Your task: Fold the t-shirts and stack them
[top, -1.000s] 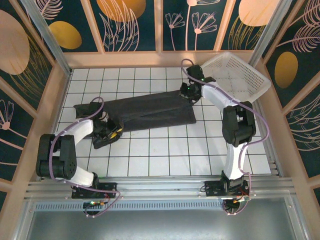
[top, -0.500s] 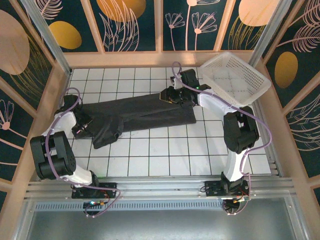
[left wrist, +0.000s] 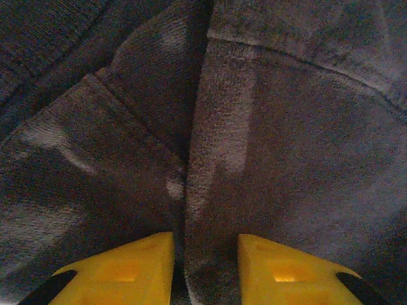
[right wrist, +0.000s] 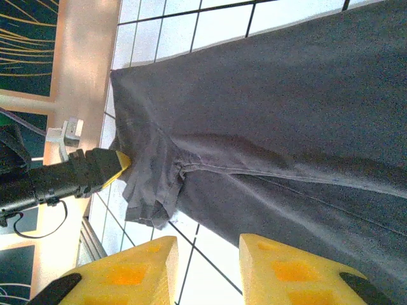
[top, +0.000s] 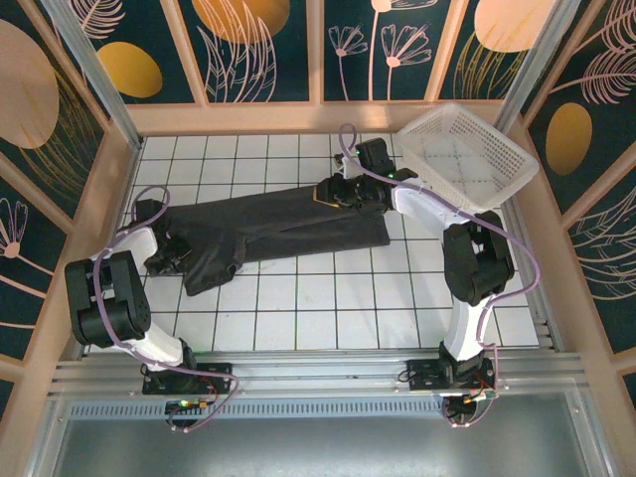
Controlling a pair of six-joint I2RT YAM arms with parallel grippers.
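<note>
A robot test cell in a lab: a white tiled table (top: 298, 318) boxed in by wood-framed walls (top: 268, 50) printed with leaves and gold discs. Aluminium rails (top: 318, 370) along the 6 o'clock edge carry two cabled arms (top: 472, 263). A mesh basket (top: 497, 164) sits at 1 o'clock.

The right pincer (right wrist: 207, 254) held its two yellow fingers apart, with bare white tile showing in the gap. Beyond them a pair of dark charcoal-grey cloth trousers lay spread over the white tiled tabletop (right wrist: 184, 25), and one part (right wrist: 159, 184) lay rumpled and folded against the rest. At the trousers' left end the left pincer (right wrist: 116, 162), black with a yellow tip, touched the edge of the cloth. Behind it stood a peach wooden wall (right wrist: 82, 57) and a dark panel with gold lines (right wrist: 25, 38).
</note>
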